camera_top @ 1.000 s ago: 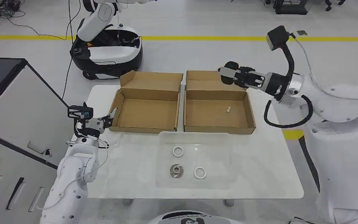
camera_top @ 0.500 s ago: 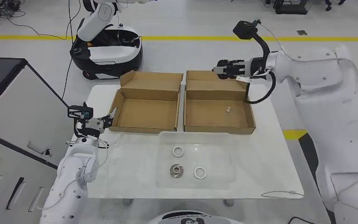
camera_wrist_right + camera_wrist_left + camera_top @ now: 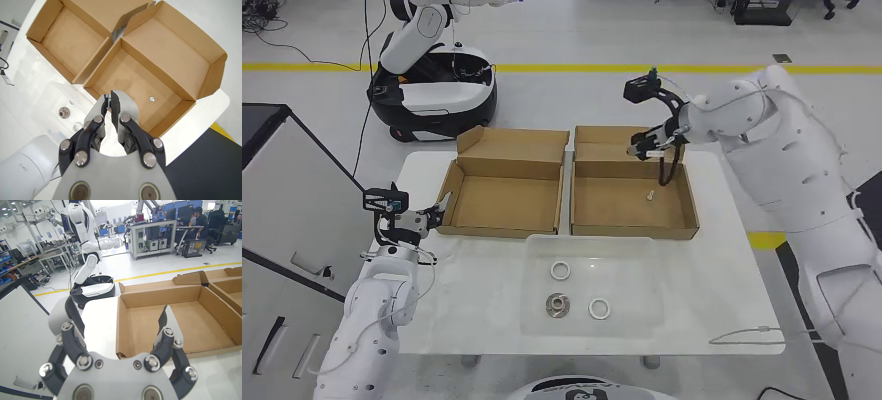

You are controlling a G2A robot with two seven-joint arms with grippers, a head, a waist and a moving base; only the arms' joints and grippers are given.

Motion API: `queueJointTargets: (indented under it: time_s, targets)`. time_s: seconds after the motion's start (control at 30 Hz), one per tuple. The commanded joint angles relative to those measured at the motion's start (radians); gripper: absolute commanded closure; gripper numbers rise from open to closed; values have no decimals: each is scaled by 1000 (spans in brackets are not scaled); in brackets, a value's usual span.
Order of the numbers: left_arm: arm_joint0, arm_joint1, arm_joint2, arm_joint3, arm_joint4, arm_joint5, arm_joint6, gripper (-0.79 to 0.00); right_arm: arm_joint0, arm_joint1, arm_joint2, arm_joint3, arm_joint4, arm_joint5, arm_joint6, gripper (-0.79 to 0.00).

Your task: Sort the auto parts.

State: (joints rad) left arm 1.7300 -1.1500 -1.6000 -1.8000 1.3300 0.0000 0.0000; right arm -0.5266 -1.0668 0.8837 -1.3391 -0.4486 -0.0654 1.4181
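Steel-grey small threaded bolt (image 3: 108, 98) pinched between the fingers of the right gripper (image 3: 109, 105), above the right-hand brown cardboard box (image 3: 141, 83) at the tabletop's far edge. I'd say it's headed for the loose silver bolt (image 3: 151, 98) inside. The left gripper (image 3: 117, 306) has its fingers spread at the left edge.

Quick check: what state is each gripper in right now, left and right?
Left gripper: open, holding nothing.
Right gripper: closed on a small bolt.

Nothing legible here but an "NFC" mark on the white robot arm, no other text, label, number or sign. Left-hand cardboard box (image 3: 504, 203): plain brown faces, no print to read. Right-hand cardboard box (image 3: 617, 205): the same.
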Motion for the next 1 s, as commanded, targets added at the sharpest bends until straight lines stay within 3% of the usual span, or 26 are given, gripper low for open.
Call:
queueJointTargets:
  time_s: [0.0,0.47,0.97]
  targets:
    - [0,0,0,0,0,0,0,-785,12,-7,-31,23,-25,-10,-3,0]
    - [0,0,0,0,0,0,0,-785,84,-63,-237,122,-171,-164,89,0]
    - [0,0,0,0,0,0,0,-785,144,-139,-369,291,-171,-187,111,0]
